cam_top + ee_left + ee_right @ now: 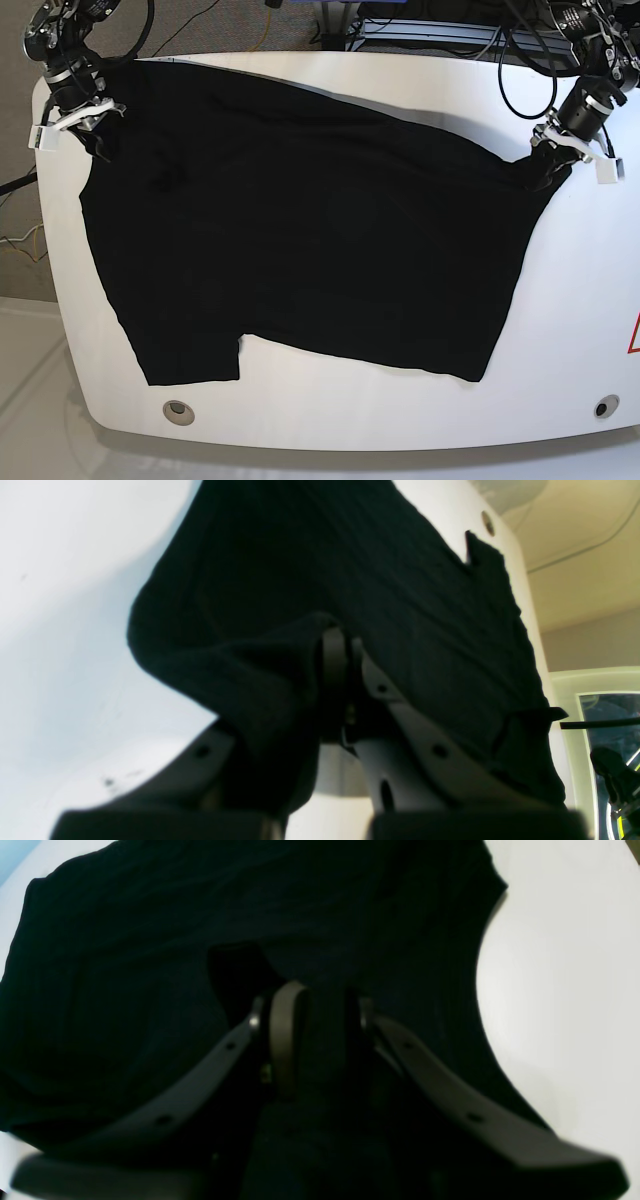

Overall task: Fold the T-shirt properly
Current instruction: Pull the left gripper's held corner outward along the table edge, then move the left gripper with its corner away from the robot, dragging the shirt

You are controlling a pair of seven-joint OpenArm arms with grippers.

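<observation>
base view shows the t-shirt (pixel 300 230) spread wide over the white surface (pixel 560 330), reaching from the far left corner to the far right edge, with one sleeve hanging toward the near left and a hem running along the near side. the main risk from here is uneven tension: only the left arm holds a far corner, and if it lifts or pulls alone the cloth would likely skew, drag sideways and bunch into a crooked fold. a second risk is slip, since the left grip seems to be on a small pinch of fabric, and a sharp tug could pull the cloth free and drop that corner in a heap. a third is the near sleeve, which may tuck under the body if the shirt is dragged across the surface. the left tool (pixel 345 680) is clamped tight, jaws practically together, with a fold of black cloth squeezed between them and draped over one finger in the left wrist view. the right tool (pixel 320 1035) stands with its jaws a little apart, and the gap between them appears empty, with the shirt lying flat beyond; the dark cloth against dark fingers makes the contact hard to read there, but it looks like an empty gap rather than a hold on the fabric.
</observation>
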